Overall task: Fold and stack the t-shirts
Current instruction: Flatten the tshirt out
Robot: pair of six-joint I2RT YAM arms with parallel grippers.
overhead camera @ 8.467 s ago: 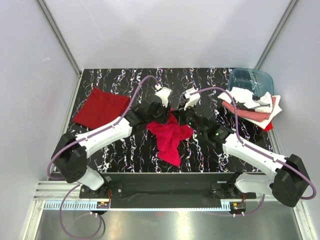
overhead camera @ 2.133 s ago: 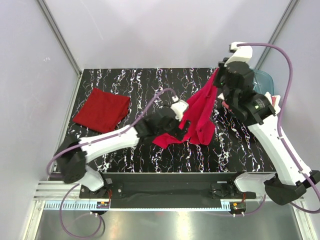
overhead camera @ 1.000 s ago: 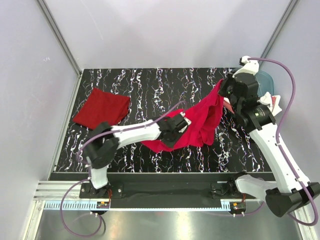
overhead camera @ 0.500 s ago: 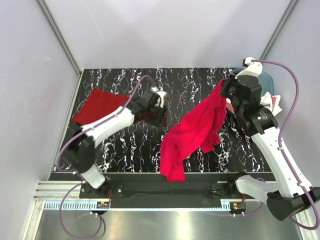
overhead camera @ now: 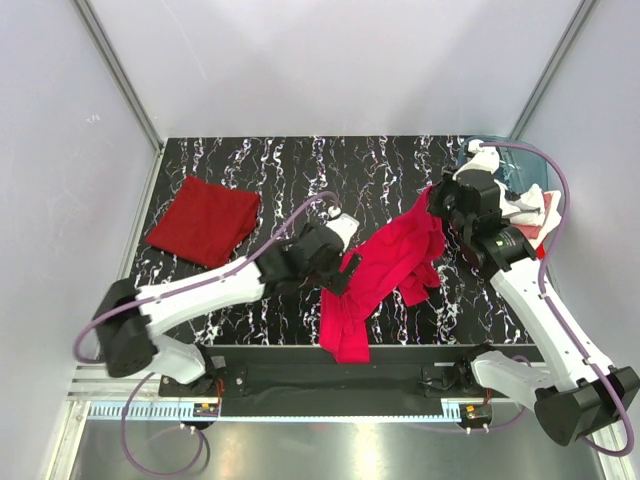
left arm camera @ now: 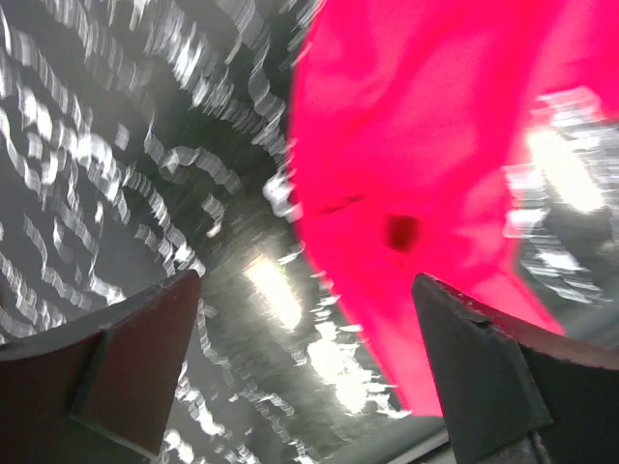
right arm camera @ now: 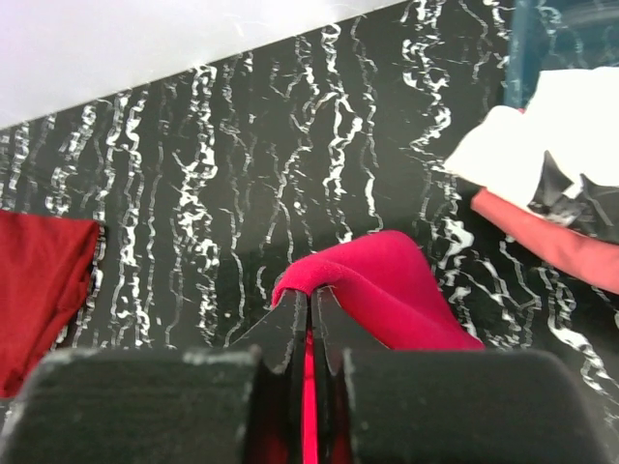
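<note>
- left tool (overhead camera: 341, 264) is now gaping wide, having just let go of the crimson shirt (overhead camera: 378, 272), and is hovering at its 9 o'clock side
- right tool (right arm camera: 309, 302) is pinching the shirt's top corner, dangling it toward the counter's (overhead camera: 260, 170) 6 o'clock edge
- left is likely needing a fresh grasp before the shirt can be spread for folding

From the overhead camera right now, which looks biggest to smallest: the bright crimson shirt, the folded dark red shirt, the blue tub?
1. Bright crimson shirt, unfolded and lifted nearer the camera.
2. Folded dark red shirt.
3. Blue tub, mostly hidden behind the right arm, so unsure.
</note>
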